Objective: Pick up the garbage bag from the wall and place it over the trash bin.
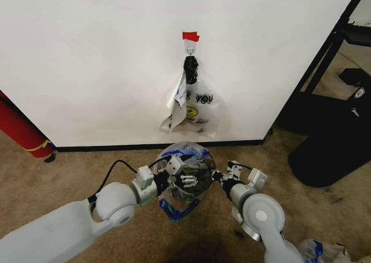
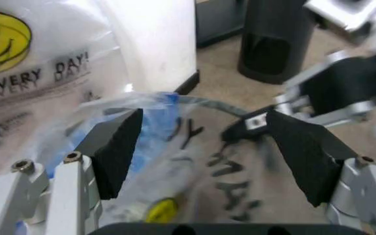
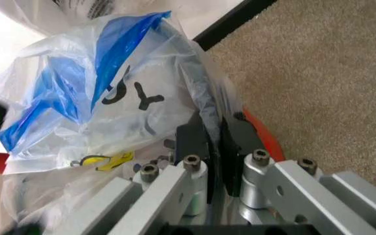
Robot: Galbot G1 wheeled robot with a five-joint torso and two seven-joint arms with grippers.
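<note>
The garbage bag (image 1: 184, 154), see-through with blue patches and black letters, is draped over the trash bin (image 1: 186, 185) on the carpet just below the wall (image 1: 87, 60). My left gripper (image 1: 173, 181) is at the bin's left side; in the left wrist view it (image 2: 207, 152) stands open with the bag (image 2: 158, 132) between its fingers. My right gripper (image 1: 221, 176) is at the bin's right side. In the right wrist view it (image 3: 215, 142) is shut on the bag's (image 3: 109, 83) edge at the bin's red rim (image 3: 266, 139).
A "THANK YOU" smiley bag (image 1: 196, 109) hangs from the hook under red tape (image 1: 190, 36). A big black rounded object (image 1: 324, 153) and a black rack leg (image 1: 324, 54) stand to the right. A red cylinder (image 1: 20, 127) leans at left. Another bag (image 1: 316, 251) lies near my right arm.
</note>
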